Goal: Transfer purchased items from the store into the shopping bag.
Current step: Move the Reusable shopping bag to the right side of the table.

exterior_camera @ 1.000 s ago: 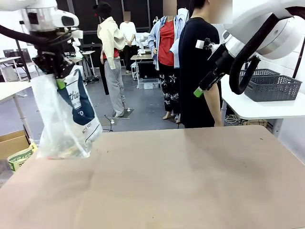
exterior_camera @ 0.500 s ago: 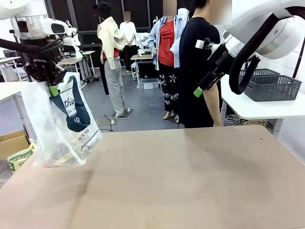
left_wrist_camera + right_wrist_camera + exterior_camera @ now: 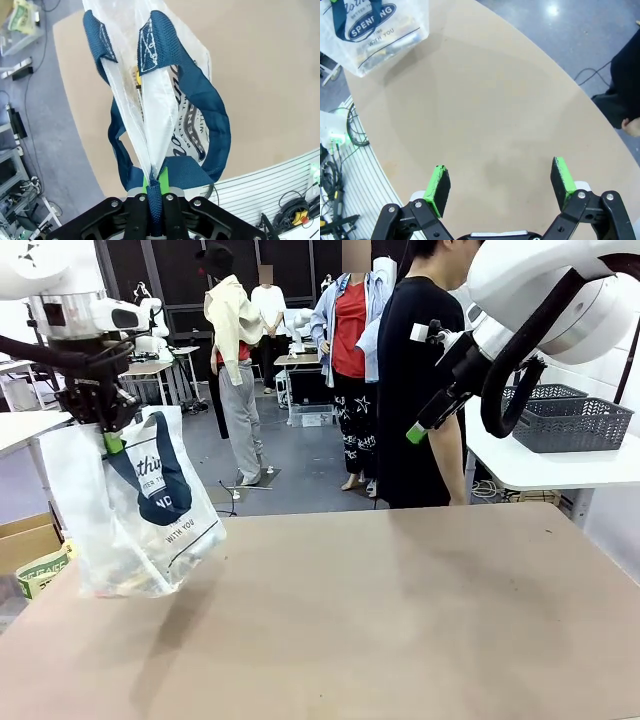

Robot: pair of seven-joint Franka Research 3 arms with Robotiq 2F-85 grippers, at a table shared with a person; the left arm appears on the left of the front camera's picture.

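The shopping bag [image 3: 130,510], frosted plastic with navy handles and lettering, hangs over the table's far left corner. My left gripper [image 3: 112,440] is shut on its navy strap [image 3: 155,200] from above. The purchased items [image 3: 125,575] show as tan and yellowish shapes through the bag's bottom, and a yellow one [image 3: 137,80] shows through its mouth. The right wrist view has the bag [image 3: 375,30] at its top left. My right gripper [image 3: 415,432] is raised high at the far right, and it stands open [image 3: 501,182] with nothing between its fingers. A dark grey lattice basket [image 3: 570,425], perhaps the store, sits off the table.
A person in black [image 3: 420,390] stands at the table's far side. The grey basket rests on a white side table [image 3: 560,470] at the right. Cardboard boxes [image 3: 30,550] lie on the floor to the left. The brown tabletop [image 3: 380,620] is bare.
My left gripper has come down and a little left with the bag, whose bottom has sunk toward the table and swung right. The right arm has not moved.
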